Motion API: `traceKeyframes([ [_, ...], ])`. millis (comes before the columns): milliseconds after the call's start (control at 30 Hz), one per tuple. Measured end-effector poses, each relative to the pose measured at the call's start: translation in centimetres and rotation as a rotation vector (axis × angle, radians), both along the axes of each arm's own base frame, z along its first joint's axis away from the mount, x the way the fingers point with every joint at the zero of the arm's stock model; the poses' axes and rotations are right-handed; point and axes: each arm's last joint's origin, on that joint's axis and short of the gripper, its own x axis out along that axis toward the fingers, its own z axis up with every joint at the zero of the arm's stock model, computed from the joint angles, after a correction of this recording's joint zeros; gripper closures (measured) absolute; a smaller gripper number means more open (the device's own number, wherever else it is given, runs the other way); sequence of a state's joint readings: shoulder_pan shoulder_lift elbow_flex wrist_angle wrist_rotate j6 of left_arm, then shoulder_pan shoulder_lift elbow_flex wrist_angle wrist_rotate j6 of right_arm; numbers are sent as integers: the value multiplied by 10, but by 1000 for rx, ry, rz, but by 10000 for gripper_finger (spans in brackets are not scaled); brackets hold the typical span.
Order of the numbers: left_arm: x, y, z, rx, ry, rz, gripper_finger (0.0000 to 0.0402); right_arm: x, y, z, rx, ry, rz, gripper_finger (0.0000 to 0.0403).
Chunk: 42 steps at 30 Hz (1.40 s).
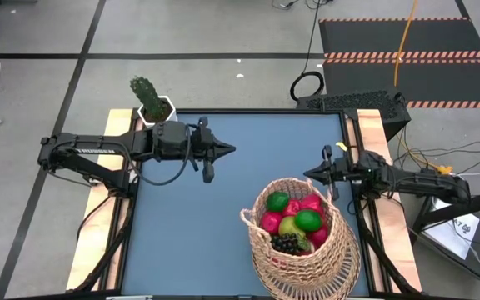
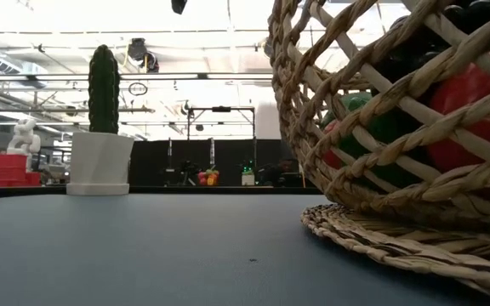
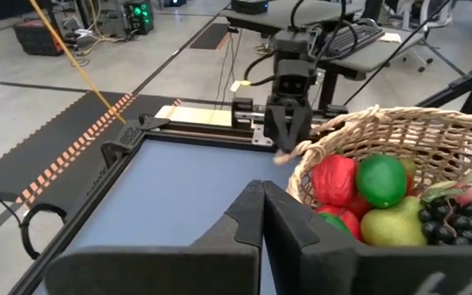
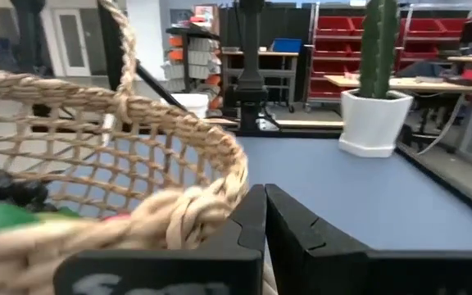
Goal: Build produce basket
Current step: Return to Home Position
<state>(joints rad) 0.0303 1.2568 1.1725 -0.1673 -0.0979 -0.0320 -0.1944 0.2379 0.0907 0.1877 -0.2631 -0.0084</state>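
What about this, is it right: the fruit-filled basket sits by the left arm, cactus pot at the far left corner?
Not quite: the high view shows the basket by the right gripper, away from the left gripper. The cactus pot is at the far left corner.

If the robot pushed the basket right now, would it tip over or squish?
It would probably slide rather than tip: the basket rests on a wide, flat woven base. It is piled with fruit, so it likely feels heavy and pushes back a bit. Its open woven wall looks bendy, so a hard push might dent it a little.
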Motion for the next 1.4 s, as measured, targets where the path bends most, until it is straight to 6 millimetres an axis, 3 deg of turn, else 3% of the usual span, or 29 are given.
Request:
traceKeyframes([
  [500, 2, 0, -23, -35, -1, 24, 393, 1, 5, -2, 18, -19, 25, 403],
  [1033, 2, 0, -29, 26, 28, 8, 394, 0, 5, -10, 60, 63, 27, 403],
  [1400, 1, -1, -33, 6, 71, -16, 399, -1, 11, -11, 80, 83, 131, 403],
])
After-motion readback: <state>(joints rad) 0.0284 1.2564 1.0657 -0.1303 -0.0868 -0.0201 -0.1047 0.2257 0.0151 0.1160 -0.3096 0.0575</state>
